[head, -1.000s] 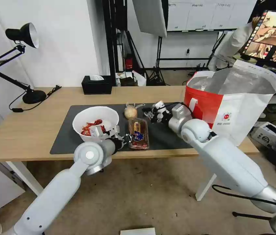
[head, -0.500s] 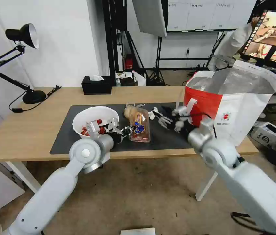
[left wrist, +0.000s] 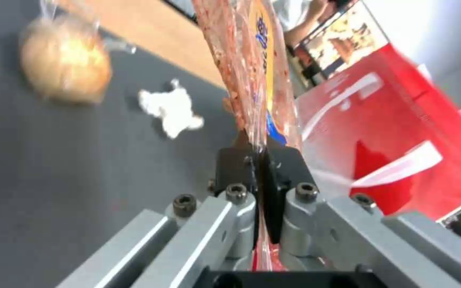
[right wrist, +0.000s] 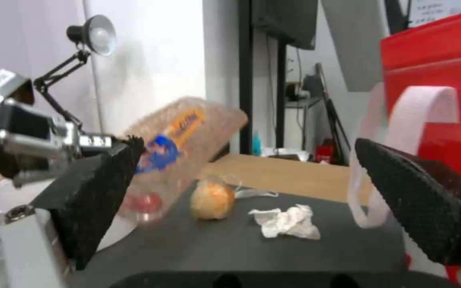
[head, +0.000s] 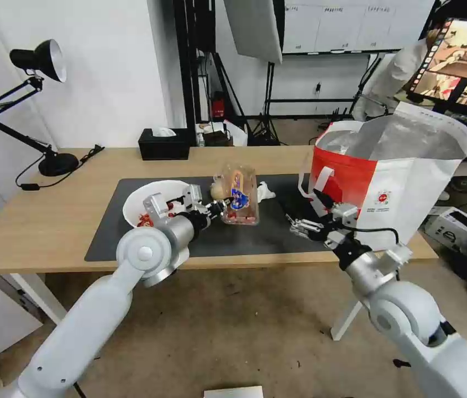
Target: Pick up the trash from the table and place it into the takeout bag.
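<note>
Partly behind the left hand point(head: 218, 207), the white bowl point(head: 134, 203).

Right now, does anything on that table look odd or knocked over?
Only one thing: the clear plastic food tray is off the mat, hanging tilted from the left gripper, pinched by one edge. The bowl, wrapped ball and tissue sit undisturbed; the takeout bag stands upright and open.

Even bright indoor light, soft shadows under table point(head: 51, 221). Head view bowed at edges. Left wrist view motion-blurred: ball point(left wrist: 65, 60), tray point(left wrist: 252, 60) smeared. Right wrist view soft, pale wall glare.
</note>
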Available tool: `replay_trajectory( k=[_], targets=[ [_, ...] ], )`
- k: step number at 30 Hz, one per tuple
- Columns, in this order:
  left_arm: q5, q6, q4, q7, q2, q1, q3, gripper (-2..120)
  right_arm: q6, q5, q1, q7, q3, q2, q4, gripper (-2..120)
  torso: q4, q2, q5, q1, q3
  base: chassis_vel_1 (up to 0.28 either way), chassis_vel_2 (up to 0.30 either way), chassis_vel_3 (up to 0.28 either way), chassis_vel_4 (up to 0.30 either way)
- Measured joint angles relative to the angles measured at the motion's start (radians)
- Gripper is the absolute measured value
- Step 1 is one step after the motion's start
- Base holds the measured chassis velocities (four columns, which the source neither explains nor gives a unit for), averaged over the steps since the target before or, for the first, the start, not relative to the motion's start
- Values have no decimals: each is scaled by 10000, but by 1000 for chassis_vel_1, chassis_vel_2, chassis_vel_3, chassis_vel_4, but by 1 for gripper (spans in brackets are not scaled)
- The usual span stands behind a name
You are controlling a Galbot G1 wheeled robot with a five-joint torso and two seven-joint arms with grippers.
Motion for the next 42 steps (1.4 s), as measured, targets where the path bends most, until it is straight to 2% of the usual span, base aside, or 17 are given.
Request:
replay_trajectory(
  k=[7, 14, 19, 25, 28, 31, 35, 37, 38, 41, 42],
  targets=[
    [276, -394, -149, 491, 254, -137, -45, 1, 571, -630, -904, -18, 319, 481, 232, 100, 1, 0, -2, 0, 0, 0, 0, 0, 0],
    [698, -1244, -103, 1066, 425, -474, 89, 1, 1117, -1536, -1929, -21, 383, 1060, 274, 100, 1, 0, -2, 0, 1, 0, 0, 0, 0],
    [884, -1902, 179, 1677, 459, -1115, 371, 1, 1428, -2278, -2799, -23, 356, 1551, 260, 100, 0, 0, -2, 0, 0, 0, 0, 0, 0],
    [1020, -2175, 503, 2029, 360, -1986, 905, 1, 1672, -3001, -3445, -25, 290, 1914, 248, 100, 1, 0, 0, 1, 0, 0, 0, 0, 0],
    [1074, -2216, 780, 2047, 124, -2607, 1347, 1, 1778, -3459, -3834, -11, 287, 2119, 278, 100, 1, 0, -2, 1, 0, 0, 0, 0, 0],
    [1171, -2301, 1450, 2024, -471, -3528, 2005, 1, 1889, -3937, -4281, 73, 297, 2368, 351, 100, 0, -1, -1, 1, 1, 0, 0, 0, 0],
    [1269, -2346, 1987, 1988, -926, -4070, 2399, 1, 1960, -4181, -4514, 97, 310, 2516, 408, 100, -1, -1, 2, 1, 1, 0, 0, 0, 0],
    [1433, -2386, 2707, 1943, -1582, -4662, 2871, 1, 2026, -4430, -4699, 101, 335, 2654, 472, 100, 0, -1, 0, 2, 2, 0, 0, 0, 0],
    [1433, -2386, 2707, 1943, -1582, -4662, 2871, 1, 2026, -4430, -4699, 101, 335, 2654, 472, 100, 0, -1, 0, 2, 2, 0, 0, 0, 0],
    [1721, -2523, 3606, 1737, -2513, -5342, 3552, 1, 2042, -4667, -4827, 101, 332, 2774, 500, 100, -1, -1, 3, 2, 2, 0, 0, 0, 0],
    [1721, -2523, 3606, 1737, -2513, -5342, 3552, 1, 2042, -4667, -4827, 101, 332, 2774, 500, 100, -1, -1, 3, 2, 2, 0, 0, 0, 0]
  ],
)
